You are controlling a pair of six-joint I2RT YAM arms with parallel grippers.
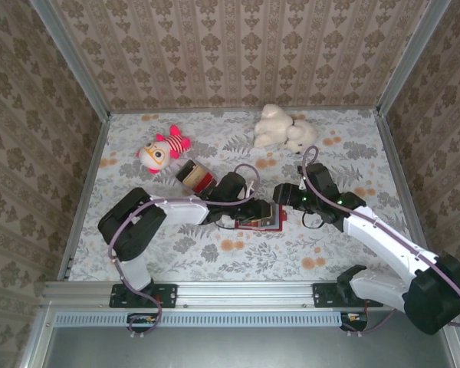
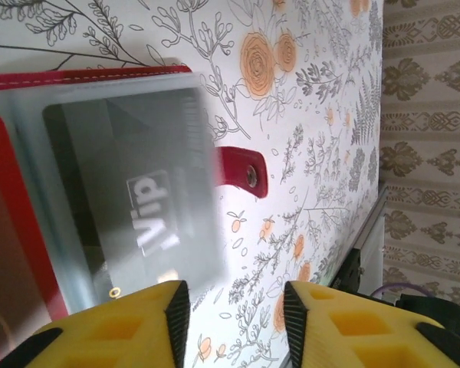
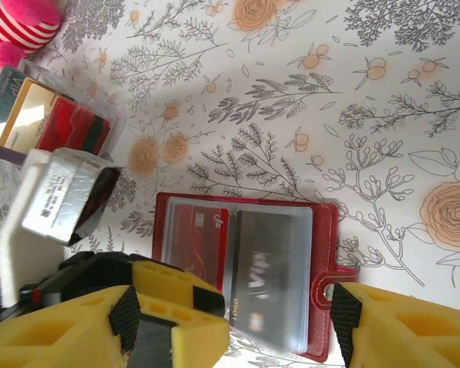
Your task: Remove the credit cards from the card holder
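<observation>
Right wrist view: the card holder [image 3: 324,245] lies open on the table [image 3: 307,115], credit cards [image 3: 264,276] in its pockets; right jaws stand apart near it; left jaws apart too.

There it is on the grey card [image 2: 138,192], close under the left wrist camera: big pale letters, "VIP", turned round from this side and a little blurred. The right wrist view catches them again, smeared, running along the card's length, and near its lower corner sits a small gold word, "LOGO". Beside it the red card [image 3: 199,245] carries a tiny white emblem near its top corner, too small to make out. The silver sticker [image 3: 61,201] on the left arm [image 3: 19,230] has lines of fine print, and none of it can be read.
</observation>
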